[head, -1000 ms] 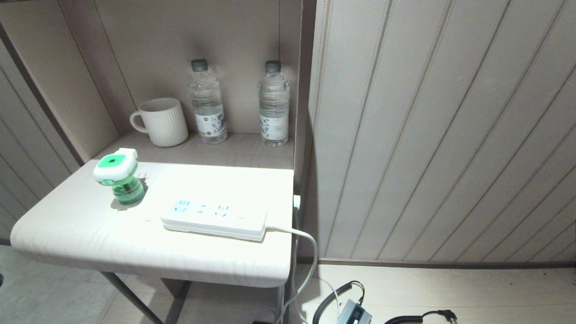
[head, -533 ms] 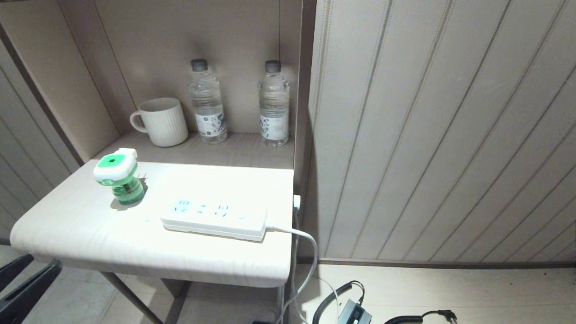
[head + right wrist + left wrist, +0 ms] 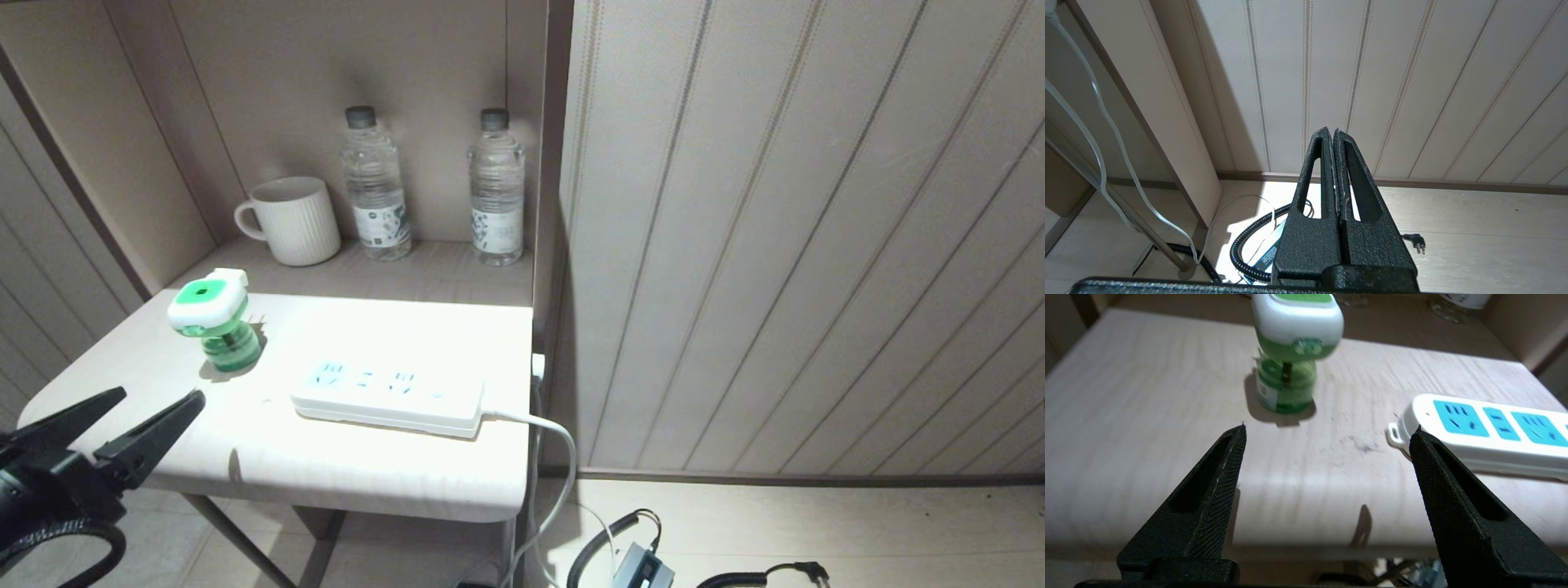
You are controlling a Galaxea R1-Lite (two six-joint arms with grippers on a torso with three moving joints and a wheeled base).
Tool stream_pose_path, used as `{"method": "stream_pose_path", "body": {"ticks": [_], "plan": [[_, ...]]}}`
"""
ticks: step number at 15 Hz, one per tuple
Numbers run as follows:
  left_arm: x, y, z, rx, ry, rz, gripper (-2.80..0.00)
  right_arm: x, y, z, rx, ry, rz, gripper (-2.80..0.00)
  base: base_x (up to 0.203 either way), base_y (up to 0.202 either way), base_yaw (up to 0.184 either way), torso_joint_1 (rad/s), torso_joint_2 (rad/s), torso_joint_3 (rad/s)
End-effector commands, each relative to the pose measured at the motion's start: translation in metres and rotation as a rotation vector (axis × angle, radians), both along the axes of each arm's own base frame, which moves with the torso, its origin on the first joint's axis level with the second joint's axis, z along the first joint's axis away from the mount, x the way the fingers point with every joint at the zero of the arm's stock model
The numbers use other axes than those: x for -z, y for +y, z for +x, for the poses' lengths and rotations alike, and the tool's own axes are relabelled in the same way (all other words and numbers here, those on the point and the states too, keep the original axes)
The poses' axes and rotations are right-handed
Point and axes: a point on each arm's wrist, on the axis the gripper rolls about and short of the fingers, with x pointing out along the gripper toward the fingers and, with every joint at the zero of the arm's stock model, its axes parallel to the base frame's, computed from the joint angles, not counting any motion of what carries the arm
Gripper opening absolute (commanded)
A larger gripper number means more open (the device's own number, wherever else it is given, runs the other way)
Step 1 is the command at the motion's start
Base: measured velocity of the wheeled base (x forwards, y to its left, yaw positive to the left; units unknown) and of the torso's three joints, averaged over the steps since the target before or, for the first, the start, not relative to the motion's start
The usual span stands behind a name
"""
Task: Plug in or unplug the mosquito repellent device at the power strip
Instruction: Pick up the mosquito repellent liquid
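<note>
Table (image 3: 245, 457): pale wood; power strip (image 3: 388, 398) sits on it
Repellent device (image 3: 214, 318): upright left of strip, unplugged
Left gripper (image 3: 131, 416): spread wide, empty, short of the device
Right gripper (image 3: 1334, 134): clenched shut

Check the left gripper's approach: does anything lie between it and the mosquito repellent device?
Nothing: between the left gripper and the mosquito repellent device only bare tabletop shows, clearest in the left wrist view.

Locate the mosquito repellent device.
In the head view, the mosquito repellent device stands unplugged on the table's left side, left of the power strip.
</note>
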Motion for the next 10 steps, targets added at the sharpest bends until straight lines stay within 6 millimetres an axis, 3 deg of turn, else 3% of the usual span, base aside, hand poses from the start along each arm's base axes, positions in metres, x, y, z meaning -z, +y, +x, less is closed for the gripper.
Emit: {"method": "stream_pose_path", "body": {"ticks": [1,4,10], "plan": [[0.006,-0.004,0.025,-0.049,0.013,0.045,0.0,0.0,0.0,0.0,0.0,0.0,0.0,-2.8,0.0,0.0,0.0,0.0,0.0,0.0],[0.006,-0.006,0.041,-0.125,-0.028,0.068,0.0,0.0,0.0,0.0,0.0,0.0,0.0,-2.8,0.0,0.0,0.0,0.0,0.0,0.0],[0.001,-0.023,0.05,-0.115,-0.042,0.071,0.0,0.0,0.0,0.0,-0.001,0.0,0.0,-2.8,0.0,0.0,0.0,0.0,0.0,0.0]]}}
